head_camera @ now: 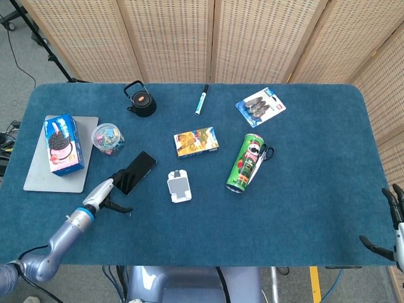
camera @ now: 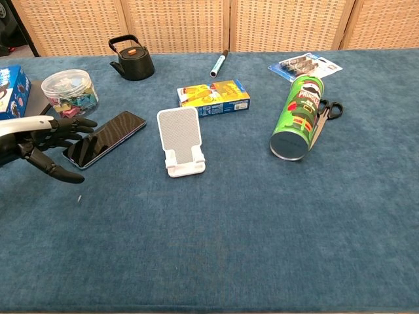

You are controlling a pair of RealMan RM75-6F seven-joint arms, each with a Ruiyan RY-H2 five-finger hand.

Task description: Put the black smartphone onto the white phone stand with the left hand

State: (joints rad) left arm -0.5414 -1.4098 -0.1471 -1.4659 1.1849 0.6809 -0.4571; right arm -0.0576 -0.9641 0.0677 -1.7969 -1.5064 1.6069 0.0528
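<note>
The black smartphone [head_camera: 134, 172] [camera: 108, 137] lies flat on the blue table, slanted, just left of the white phone stand [head_camera: 179, 187] [camera: 182, 140]. The stand sits upright and bare near the table's middle. My left hand [head_camera: 107, 192] [camera: 46, 140] is at the phone's near left end. Its fingers [camera: 73, 125] reach over that end and touch it, while the thumb stays apart below it. My right hand [head_camera: 392, 230] hangs off the table's front right corner with fingers spread, holding nothing.
A clear tub of clips [camera: 69, 91] and a cookie box [head_camera: 62, 143] on a grey pad [head_camera: 38, 180] stand behind my left hand. A black kettle [camera: 133, 60], marker [head_camera: 201, 99], yellow box [camera: 213, 97], green chip can [camera: 298, 118], scissors [camera: 329, 108] and blister pack [head_camera: 260, 106] lie further right.
</note>
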